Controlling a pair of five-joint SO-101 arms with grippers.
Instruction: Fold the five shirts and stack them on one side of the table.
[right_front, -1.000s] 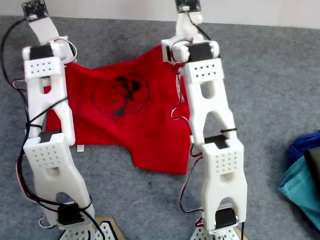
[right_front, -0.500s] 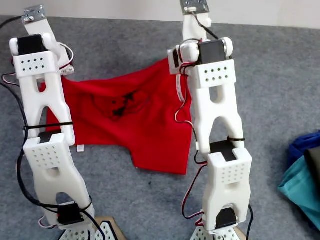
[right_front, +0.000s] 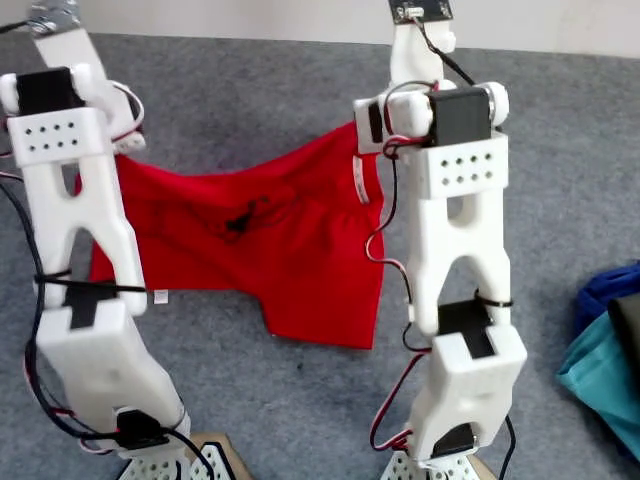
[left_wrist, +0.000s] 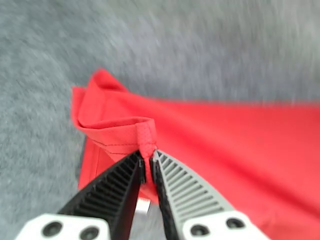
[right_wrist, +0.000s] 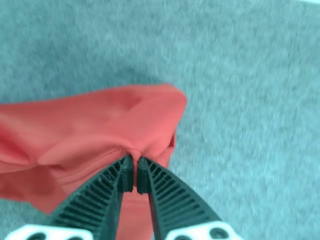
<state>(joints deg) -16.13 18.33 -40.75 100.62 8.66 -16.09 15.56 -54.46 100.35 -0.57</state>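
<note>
While both grippers are clamping its far edge, the red shirt (right_front: 270, 240) is hanging lifted at the back and sagging between them, its near half lying flat on the table (right_front: 560, 180). The left gripper (left_wrist: 148, 161) is pinching a bunched corner with its jaws nearly closed, and the right gripper (right_wrist: 135, 169) is nipping a fold the same way. This looks like the first fold getting under way. The next move is probably calling for both arms to carry the edge evenly toward the near hem, then let go. Both arms are reaching far out, wrists above the shirt's back edge.
</note>
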